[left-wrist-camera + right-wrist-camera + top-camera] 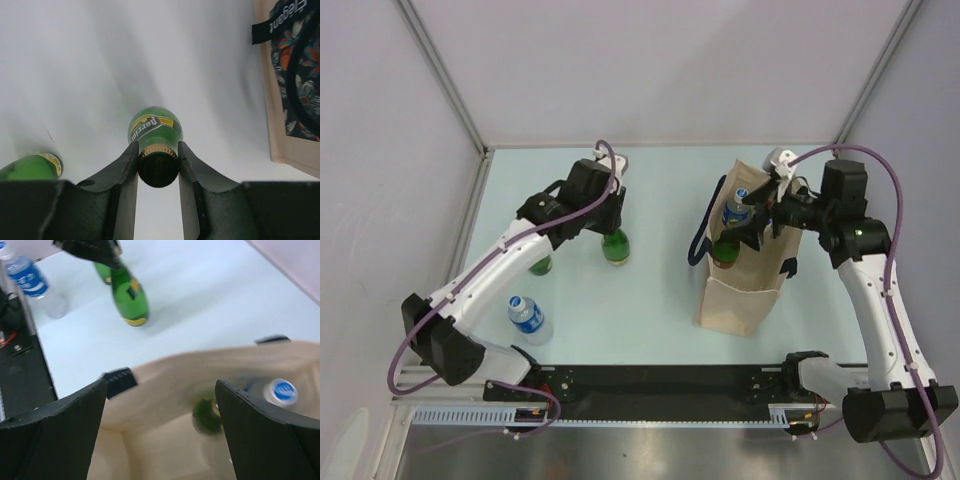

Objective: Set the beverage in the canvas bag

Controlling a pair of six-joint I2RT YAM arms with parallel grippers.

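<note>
Pale table point(655, 300) below, the left jaws clamp the neck of a green glass bottle point(156, 129), likely heavy, slick and breakable, while the right jaws gape over the canvas bag point(740, 300)

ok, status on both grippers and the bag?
Left gripper shut on green bottle neck. Right gripper open, over canvas bag mouth, likely blocking the drop. Bag holds water bottle, second green bottle.

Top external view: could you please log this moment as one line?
left gripper: shut on green glass bottle | right gripper: open above beige canvas bag
</note>
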